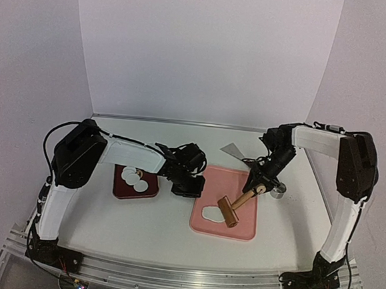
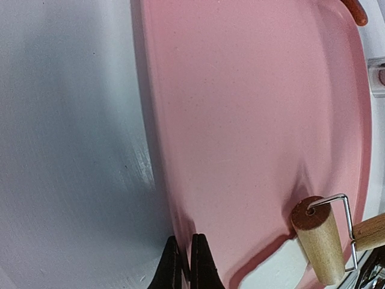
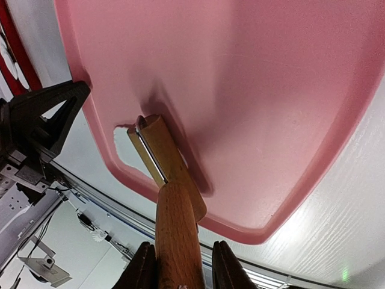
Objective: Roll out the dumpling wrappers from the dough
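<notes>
Lying as a soft, flattened white patch near the front left of the smooth pink board (image 1: 240,227), the dough (image 1: 212,213) is met at its edge by the small pale wooden roller (image 1: 228,212), whose round handle (image 3: 177,235) is clamped in the right hand (image 3: 180,265) and slanted down so the barrel can be pressed. The left hand (image 2: 185,265) is shut on the board's left rim, apparently to stop it sliding on the white desk (image 1: 160,225). The dumpling wrappers (image 1: 134,177), thin round white discs, are kept apart on a dark red plate (image 1: 122,192).
</notes>
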Robot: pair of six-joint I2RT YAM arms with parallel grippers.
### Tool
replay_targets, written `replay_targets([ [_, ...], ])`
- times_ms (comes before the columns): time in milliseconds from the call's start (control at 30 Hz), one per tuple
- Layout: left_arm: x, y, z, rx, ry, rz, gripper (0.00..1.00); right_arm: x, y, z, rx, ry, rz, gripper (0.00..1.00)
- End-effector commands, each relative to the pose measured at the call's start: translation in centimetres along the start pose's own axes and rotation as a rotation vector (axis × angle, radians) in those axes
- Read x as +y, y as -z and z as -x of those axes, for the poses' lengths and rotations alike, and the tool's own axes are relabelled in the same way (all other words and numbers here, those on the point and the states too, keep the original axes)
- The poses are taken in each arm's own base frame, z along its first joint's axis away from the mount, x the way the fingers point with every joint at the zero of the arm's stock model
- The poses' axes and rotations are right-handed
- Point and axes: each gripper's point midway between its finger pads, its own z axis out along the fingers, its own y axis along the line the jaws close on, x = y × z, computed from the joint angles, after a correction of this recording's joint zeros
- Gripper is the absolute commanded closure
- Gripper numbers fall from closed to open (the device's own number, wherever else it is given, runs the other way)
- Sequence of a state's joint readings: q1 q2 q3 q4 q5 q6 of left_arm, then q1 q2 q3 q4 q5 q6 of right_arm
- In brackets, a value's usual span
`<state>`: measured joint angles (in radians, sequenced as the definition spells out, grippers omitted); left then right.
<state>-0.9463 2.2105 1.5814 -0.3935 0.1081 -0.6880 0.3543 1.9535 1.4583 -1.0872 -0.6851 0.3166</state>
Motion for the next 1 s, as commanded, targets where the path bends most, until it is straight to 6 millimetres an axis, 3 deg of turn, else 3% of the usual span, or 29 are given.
replay_targets([
  [0,-0.2,1.8,0.5,-0.016,-0.020,0.017,1.00,-5.9,-4.4,0.9,0.017,0.041,-0.421,1.00],
  [100,-0.3,1.7,0.6,-0.015,-0.023,0.015,1.00,-4.1,-6.5,0.6,0.048,0.076,-0.425,1.00],
  [233,-0.4,1.5,0.6,-0.014,-0.018,0.008,1.00,-3.6,-7.2,0.4,0.055,0.100,-0.443,1.00],
  [367,0.0,1.6,0.4,-0.016,-0.001,0.021,1.00,-4.8,-5.8,0.7,0.023,0.070,-0.466,1.00],
  [533,0.6,1.9,-0.1,-0.020,0.025,0.030,1.00,-7.6,-2.5,1.7,-0.026,-0.003,-0.449,1.00],
  [667,0.7,2.1,0.1,-0.032,0.034,0.032,1.00,-9.0,-1.9,1.6,-0.019,-0.017,-0.461,1.00],
  [767,0.6,2.2,0.2,-0.037,0.036,0.032,1.00,-8.7,-2.7,1.4,0.007,-0.008,-0.439,1.00],
  [967,0.4,2.0,0.4,-0.036,0.037,0.027,1.00,-5.7,-5.5,0.6,0.056,0.071,-0.436,1.00],
])
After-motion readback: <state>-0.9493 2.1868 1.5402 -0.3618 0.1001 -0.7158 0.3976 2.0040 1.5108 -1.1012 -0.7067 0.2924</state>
